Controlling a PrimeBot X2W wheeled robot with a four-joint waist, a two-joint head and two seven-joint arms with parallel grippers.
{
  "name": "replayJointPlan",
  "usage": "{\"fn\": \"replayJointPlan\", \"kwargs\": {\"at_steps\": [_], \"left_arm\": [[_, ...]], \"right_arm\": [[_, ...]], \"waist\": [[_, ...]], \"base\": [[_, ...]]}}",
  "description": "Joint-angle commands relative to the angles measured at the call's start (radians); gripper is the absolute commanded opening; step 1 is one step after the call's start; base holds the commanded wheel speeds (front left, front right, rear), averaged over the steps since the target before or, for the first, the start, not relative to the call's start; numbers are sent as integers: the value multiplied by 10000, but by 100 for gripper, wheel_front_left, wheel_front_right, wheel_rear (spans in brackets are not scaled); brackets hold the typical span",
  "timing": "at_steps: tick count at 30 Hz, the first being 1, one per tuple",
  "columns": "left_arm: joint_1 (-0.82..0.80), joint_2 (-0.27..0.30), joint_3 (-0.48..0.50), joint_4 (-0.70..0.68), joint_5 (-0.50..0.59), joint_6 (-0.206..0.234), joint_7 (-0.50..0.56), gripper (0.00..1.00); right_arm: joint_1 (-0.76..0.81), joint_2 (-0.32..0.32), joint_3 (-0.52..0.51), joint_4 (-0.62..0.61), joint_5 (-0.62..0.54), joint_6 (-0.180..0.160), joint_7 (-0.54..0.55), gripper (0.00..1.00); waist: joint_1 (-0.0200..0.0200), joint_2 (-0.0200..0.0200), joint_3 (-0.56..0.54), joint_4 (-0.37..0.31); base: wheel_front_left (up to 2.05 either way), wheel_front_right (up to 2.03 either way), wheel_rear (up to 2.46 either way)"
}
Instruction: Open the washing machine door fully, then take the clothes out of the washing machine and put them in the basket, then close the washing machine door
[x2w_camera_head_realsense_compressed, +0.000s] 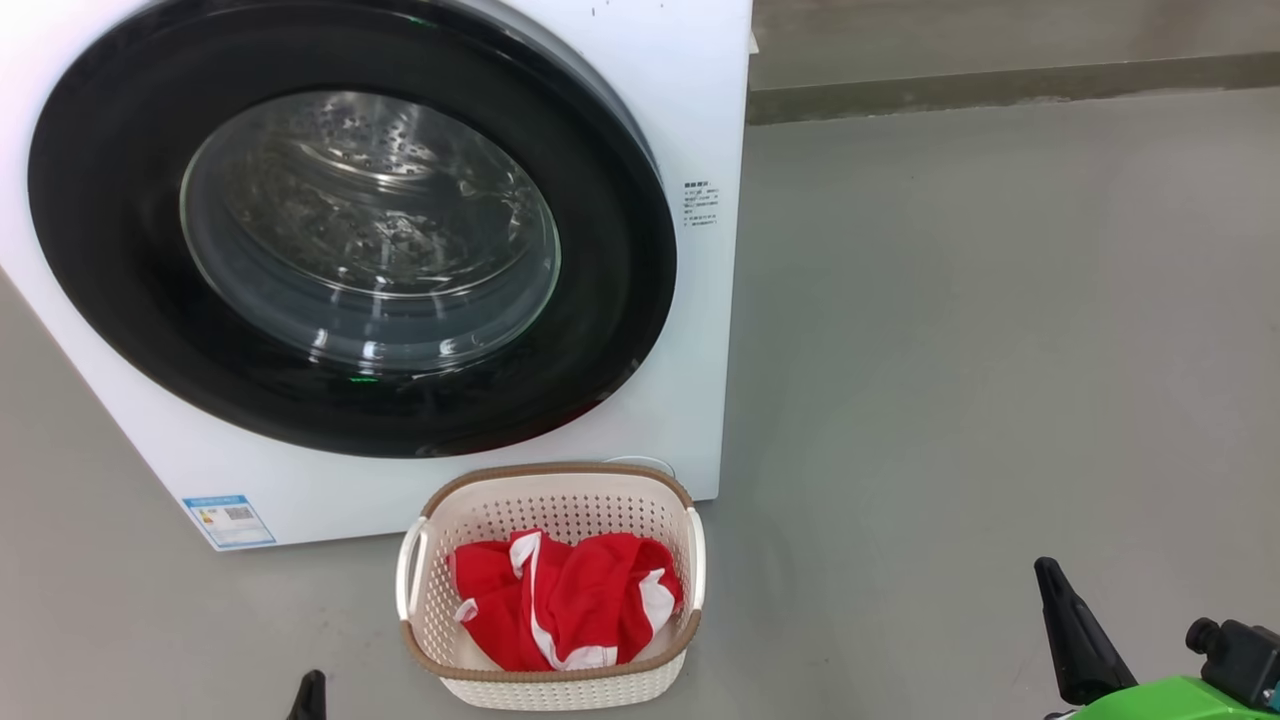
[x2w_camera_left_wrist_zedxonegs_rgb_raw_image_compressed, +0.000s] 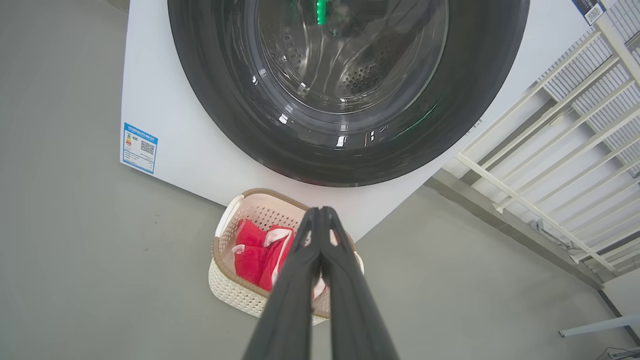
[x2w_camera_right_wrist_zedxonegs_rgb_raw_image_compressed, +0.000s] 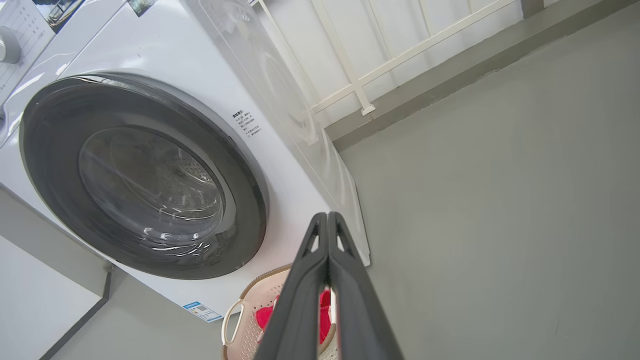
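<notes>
At the left of the scene we saw the washing machine (x2w_camera_head_realsense_compressed: 700, 90), a white box on the grey floor (x2w_camera_head_realsense_compressed: 980, 350), with the washing machine door (x2w_camera_head_realsense_compressed: 100, 250) lying flat against its front and, to our eye, shut. Through the glass the steel drum (x2w_camera_head_realsense_compressed: 380, 170) looked empty. A blue sticker (x2w_camera_head_realsense_compressed: 228, 520) sat at the machine's near left corner. Nearer to us, the left gripper (x2w_camera_left_wrist_zedxonegs_rgb_raw_image_compressed: 320, 212) hung with its two dark fingers pressed together on nothing. Just in front of the machine stood the basket (x2w_camera_head_realsense_compressed: 560, 690), and the clothes (x2w_camera_head_realsense_compressed: 570, 600) lay bunched inside it, red with white trim, below the brown rim. We judged the garments light and limp, apt to drape and trail, and best pinched at a raised fold near the middle of the heap. The basket itself looked light enough to slide if nudged. The door we took for stiff and heavy on its hinge, its glossy black rim slippery, so a hold would belong at the rim's outer edge rather than on the glass. A small printed label (x2w_camera_head_realsense_compressed: 701, 203) marked the machine's right side. Over bare floor at the near right, the right gripper (x2w_camera_right_wrist_zedxonegs_rgb_raw_image_compressed: 327, 217) also held its fingers together, empty.
</notes>
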Motion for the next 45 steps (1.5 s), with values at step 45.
{"fn": "replayJointPlan", "kwargs": {"at_steps": [45], "left_arm": [[-1290,266,193,-372,-5011,-45,1284,0]], "right_arm": [[-1245,145,-499,-83,4462,-7,1328,0]], "waist": [[-1,0,329,21]], "base": [[0,0,0]]}}
